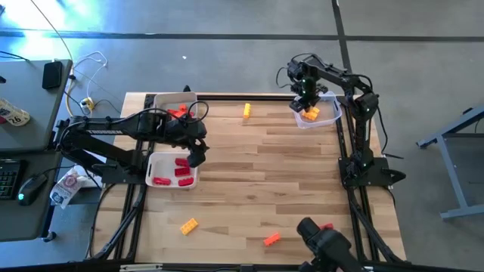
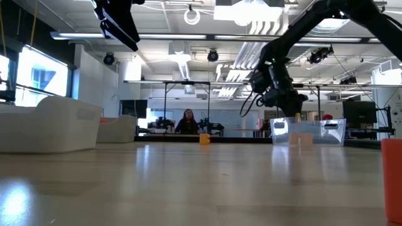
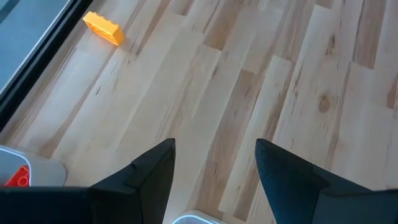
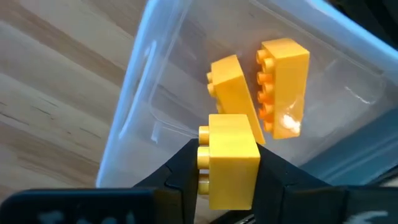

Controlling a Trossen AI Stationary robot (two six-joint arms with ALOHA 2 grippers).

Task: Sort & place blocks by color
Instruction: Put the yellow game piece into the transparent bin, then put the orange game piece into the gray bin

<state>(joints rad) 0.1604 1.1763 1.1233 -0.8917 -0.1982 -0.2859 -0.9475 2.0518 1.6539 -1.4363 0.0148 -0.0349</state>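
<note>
My right gripper [image 1: 306, 102] is shut on a yellow block [image 4: 231, 160] over the clear tub [image 1: 321, 119] at the table's far right. Two yellow blocks [image 4: 261, 87] lie in the tub. My left gripper [image 1: 198, 155] is open and empty, raised by the right end of the near white tray [image 1: 155, 162], which holds red blocks [image 1: 181, 168]. A second white tray [image 1: 162, 100] with red blocks stands farther back. Loose on the table are a yellow block [image 1: 246, 110], a yellow block [image 1: 189, 225], an orange block [image 1: 271, 239] and a red block [image 1: 327, 227]. My right gripper pinches the yellow block by two opposite side faces [image 4: 214, 163] between its two fingers. The fingers point down from above. The block is lifted clear above the tub, its studs [image 4: 204, 155] facing sideways.
The table's middle is bare wood [image 1: 272, 174]. A dark camera mount [image 1: 321, 242] sits at the near edge. A black frame [image 1: 344, 151] runs along the table's sides. In the low view a person [image 2: 187, 120] sits far behind the table.
</note>
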